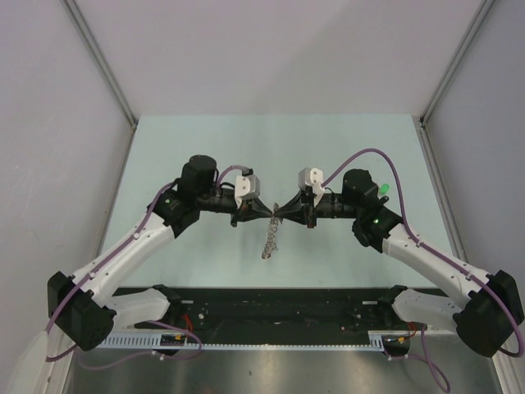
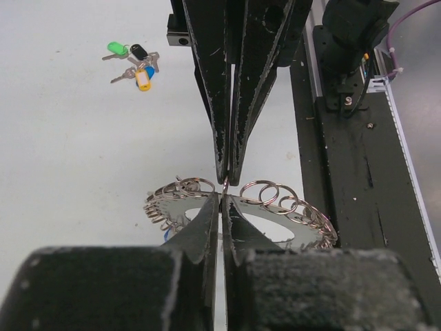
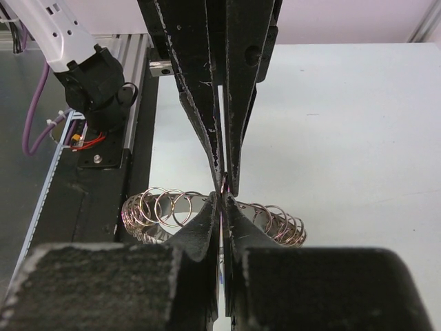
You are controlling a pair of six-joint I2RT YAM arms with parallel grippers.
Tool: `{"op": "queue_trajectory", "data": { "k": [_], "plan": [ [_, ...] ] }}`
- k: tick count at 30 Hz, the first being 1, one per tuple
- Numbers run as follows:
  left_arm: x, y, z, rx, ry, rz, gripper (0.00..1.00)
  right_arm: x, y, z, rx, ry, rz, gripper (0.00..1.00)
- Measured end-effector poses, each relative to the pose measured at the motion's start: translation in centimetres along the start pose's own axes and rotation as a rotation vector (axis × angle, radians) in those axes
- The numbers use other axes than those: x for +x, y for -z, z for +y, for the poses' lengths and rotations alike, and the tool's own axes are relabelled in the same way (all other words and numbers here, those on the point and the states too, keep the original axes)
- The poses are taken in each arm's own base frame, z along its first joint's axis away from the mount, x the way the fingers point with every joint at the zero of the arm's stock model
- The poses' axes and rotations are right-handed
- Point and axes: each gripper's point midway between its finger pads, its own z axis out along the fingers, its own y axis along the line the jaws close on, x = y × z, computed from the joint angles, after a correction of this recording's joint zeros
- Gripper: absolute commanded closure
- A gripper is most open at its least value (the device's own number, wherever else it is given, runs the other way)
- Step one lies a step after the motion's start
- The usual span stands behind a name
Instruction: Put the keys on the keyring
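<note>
Table (image 1: 205, 156): pale green top; both arm bases at its near edge.
Left arm (image 1: 131, 242): white and black, reaches inward to the table's middle.
Right arm (image 1: 426, 254): mirrors the left and meets it tip to tip at centre.
Left gripper (image 2: 219, 203): clenched, only a hairline gap between its fingers; it pinches a thin wire loop at the top of the keyring.
Right gripper (image 3: 222, 205): clenched on the same top stretch of the keyring, its tips facing the left gripper's tips and all but touching them.
Keyring (image 2: 275, 200): grey doughnut built of many small wire loops. It is held at the point where both grippers meet and spreads out to either side below the fingers. From above it trails from the fingertips toward the near edge. Its lower end hangs clear of the table.
Keys (image 2: 136, 63): one small bunch with green, black, yellow and blue caps, lying on the table. They are well apart from the keyring and both grippers, and are seen from the left wrist and partly from above.
</note>
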Motion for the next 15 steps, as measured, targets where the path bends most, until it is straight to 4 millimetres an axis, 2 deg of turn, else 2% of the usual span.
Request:
{"op": "queue_trajectory", "data": {
  "k": [4, 5, 7, 8, 10, 11, 12, 15],
  "plan": [
    [0.0, 0.0, -0.2, 0.011, 0.003, -0.003, 1.0, 0.0, 0.0, 0.0, 0.002, 0.0, 0.001, 0.98],
    [0.0, 0.0, -0.2, 0.011, 0.003, -0.003, 1.0, 0.0, 0.0, -0.1, 0.004, -0.002, 0.002, 0.8],
    [0.0, 0.0, -0.2, 0.01, 0.007, -0.005, 1.0, 0.1, 0.0, -0.2, 0.014, -0.019, 0.005, 0.61],
    [0.0, -0.1, -0.2, 0.008, 0.008, -0.007, 1.0, 0.0, 0.0, -0.3, 0.024, -0.032, 0.004, 0.39],
    [0.2, -0.2, -0.1, 0.003, 0.017, -0.016, 1.0, -0.1, 0.1, -0.6, 0.05, -0.069, 0.004, 0.22],
    [0.4, -0.3, 0.0, -0.001, 0.025, -0.017, 1.0, -0.1, 0.1, -0.9, 0.066, -0.081, 0.003, 0.08],
    [0.6, -0.4, 0.2, -0.011, 0.038, -0.019, 1.0, -0.1, 0.3, -1.3, 0.087, -0.103, 0.003, 0.02],
    [1.7, -0.4, 1.0, -0.058, 0.086, -0.012, 1.0, -0.2, 1.3, -2.8, 0.17, -0.17, -0.001, 0.0]
  ]
}}
